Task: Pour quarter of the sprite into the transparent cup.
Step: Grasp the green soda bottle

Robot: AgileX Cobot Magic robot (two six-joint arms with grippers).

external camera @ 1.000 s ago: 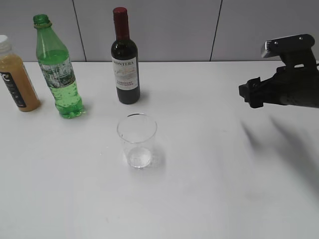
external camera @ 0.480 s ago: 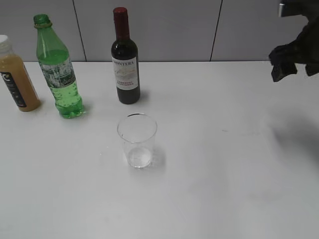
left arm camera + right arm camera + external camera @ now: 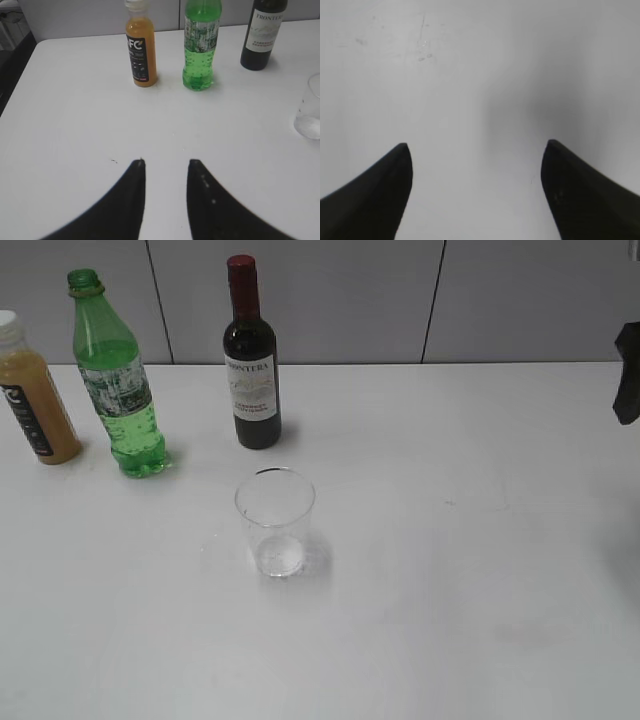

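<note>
The sprite (image 3: 118,390), a green bottle with a white-grey label, stands upright at the back left of the white table; it also shows in the left wrist view (image 3: 201,47). The transparent cup (image 3: 275,523) stands upright in the middle, in front of the bottles; its edge shows in the left wrist view (image 3: 311,107). My left gripper (image 3: 166,162) is open and empty over bare table, well short of the bottles. My right gripper (image 3: 476,147) is open wide and empty over bare table; only a dark piece of it (image 3: 628,385) shows at the exterior view's right edge.
An orange juice bottle (image 3: 30,395) stands at the far left beside the sprite. A dark wine bottle with a red cap (image 3: 250,360) stands behind the cup. A grey panelled wall (image 3: 350,295) runs behind the table.
My right arm has drawn back to the right and up, almost out of the exterior view. The bottles and the cup have not moved.
</note>
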